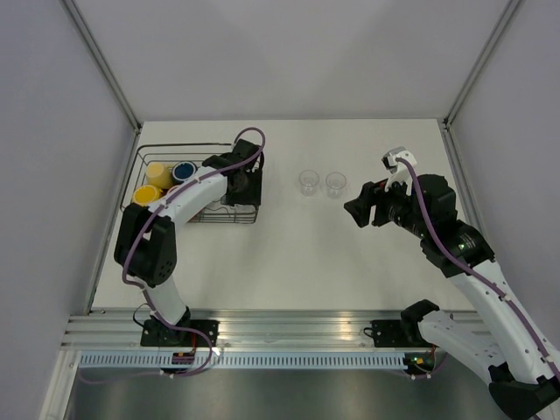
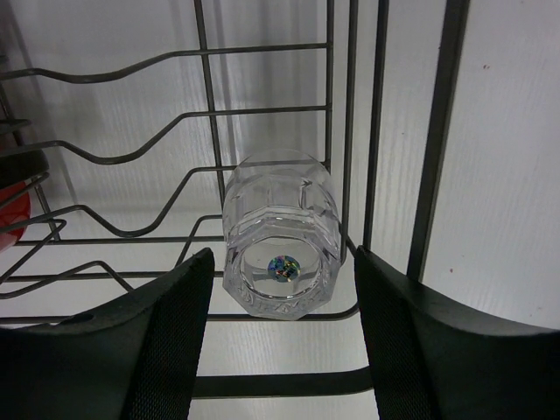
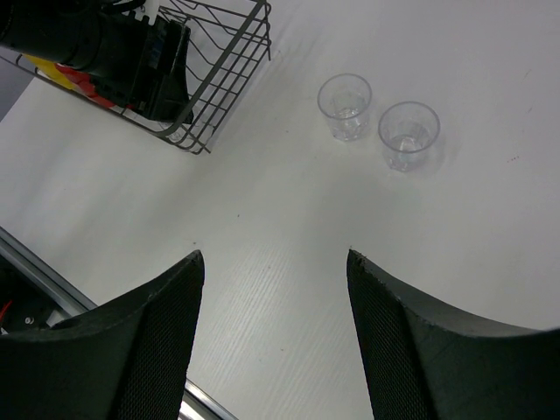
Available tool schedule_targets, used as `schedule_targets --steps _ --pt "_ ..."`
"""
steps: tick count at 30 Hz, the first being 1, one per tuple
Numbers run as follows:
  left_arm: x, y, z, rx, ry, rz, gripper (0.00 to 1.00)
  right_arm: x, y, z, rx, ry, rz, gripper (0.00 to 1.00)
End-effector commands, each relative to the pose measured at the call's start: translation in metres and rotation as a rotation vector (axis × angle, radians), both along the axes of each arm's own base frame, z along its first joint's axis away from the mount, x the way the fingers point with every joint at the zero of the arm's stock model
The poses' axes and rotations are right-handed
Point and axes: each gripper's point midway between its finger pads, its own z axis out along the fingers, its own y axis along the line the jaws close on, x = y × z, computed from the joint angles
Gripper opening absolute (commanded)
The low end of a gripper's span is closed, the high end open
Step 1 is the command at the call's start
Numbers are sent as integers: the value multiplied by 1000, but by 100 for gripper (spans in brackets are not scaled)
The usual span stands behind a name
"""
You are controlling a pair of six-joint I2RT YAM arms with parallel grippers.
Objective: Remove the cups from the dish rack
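Observation:
The black wire dish rack [image 1: 150,150] stands at the table's left. In it I see a pale yellow mug [image 1: 159,172], a blue mug [image 1: 184,171] and a bright yellow mug [image 1: 145,194]. My left gripper [image 1: 234,196] reaches into the rack's right end. In the left wrist view a clear tumbler [image 2: 282,210] lies against the rack's corner wires [image 2: 378,131], base toward the camera. The left gripper [image 2: 282,255] is open, with its fingers [image 2: 175,332] flanking the tumbler and a narrow gap on each side. A sliver of red mug [image 2: 12,217] shows at the left. My right gripper [image 3: 274,258] is open and holds nothing.
Two clear tumblers [image 1: 308,182] [image 1: 336,183] stand upright side by side on the white table [image 1: 289,262], just left of the right gripper [image 1: 356,211]. The right wrist view shows them too [image 3: 345,105] [image 3: 408,134], with the rack [image 3: 219,79] beyond.

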Motion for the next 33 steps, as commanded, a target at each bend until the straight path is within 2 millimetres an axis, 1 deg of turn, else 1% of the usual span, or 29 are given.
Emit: schedule_targets --steps 1,5,14,16,17,19,22,25,26,28,29,30,31,33 --pt "4 4 2 42 -4 -15 70 -5 1 11 27 -22 13 71" --pt "3 4 -2 52 12 -20 69 -7 0 16 33 -37 10 71" --pt "3 4 -15 81 51 -32 69 -7 4 14 45 -27 24 70" --pt "4 3 -16 80 52 -34 68 -7 4 15 45 -29 28 70" --pt "4 2 -17 75 57 -34 65 -9 3 15 46 -30 28 70" --pt "5 -1 -17 64 59 -38 64 -9 3 16 44 -35 27 70" --pt "5 -3 -15 55 57 -43 55 -11 2 17 41 -38 30 70" --pt "6 -3 -9 47 43 -45 29 -11 1 18 43 -42 29 70" --pt "6 -3 -7 46 36 -44 16 -11 1 18 43 -43 29 70" --pt "6 -3 4 33 11 -40 11 -11 1 18 42 -41 29 70" --pt "6 -3 10 29 -4 -40 6 -11 1 18 42 -43 29 70" --pt "7 -2 14 27 -15 -34 5 -11 2 17 41 -43 31 70" --pt "8 -1 25 18 -44 -27 4 -11 1 18 43 -47 30 70" --pt "8 0 36 11 -73 -19 2 -11 2 19 45 -51 30 71"
